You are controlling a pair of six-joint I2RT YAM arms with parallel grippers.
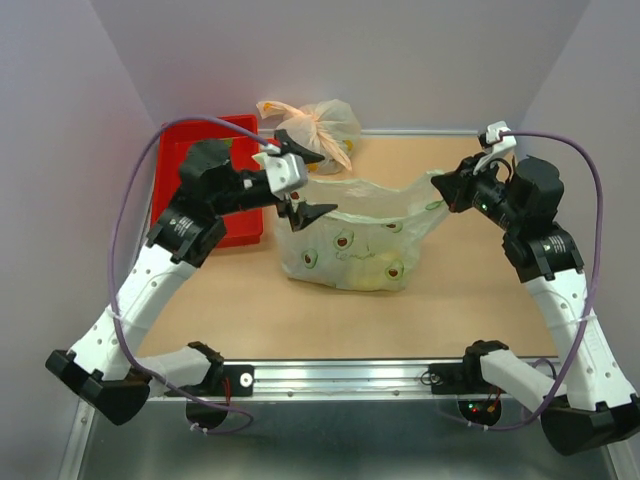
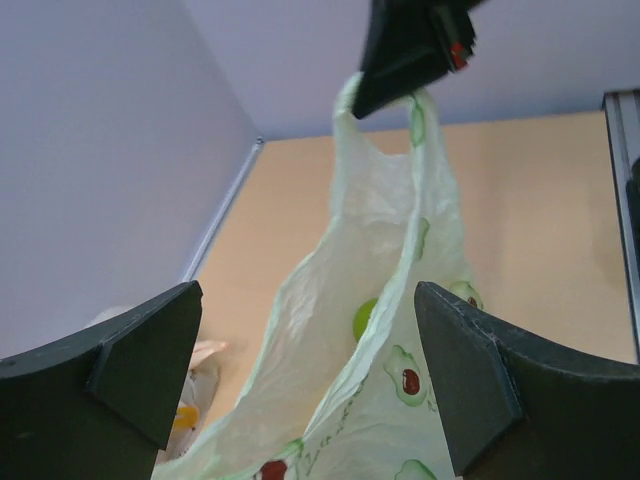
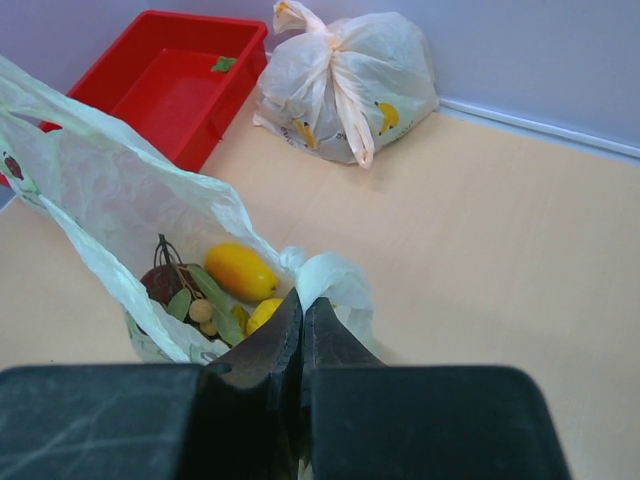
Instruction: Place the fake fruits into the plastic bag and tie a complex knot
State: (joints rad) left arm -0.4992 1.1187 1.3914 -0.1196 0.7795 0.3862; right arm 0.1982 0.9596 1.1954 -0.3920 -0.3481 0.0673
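On my feed the bag [image 1: 350,245] is pale green with green-and-brown spots, the mango [image 3: 240,272] orange-yellow, the bin [image 3: 165,90] red, the other bag [image 3: 350,80] peach-white with yellow prints, the desk [image 3: 480,230] tan, the fingers [image 2: 140,370] black.

We see the plastic bag [image 1: 350,245] mouth gaping, with room to reach in from above. At its left rim sits the left gripper [image 1: 300,182], and at its right handle the right gripper [image 1: 440,190]. The red bin [image 1: 205,180] blocks left of the bag and the orange bag [image 1: 325,125] blocks behind. The table [image 1: 450,310] in front gives passage.
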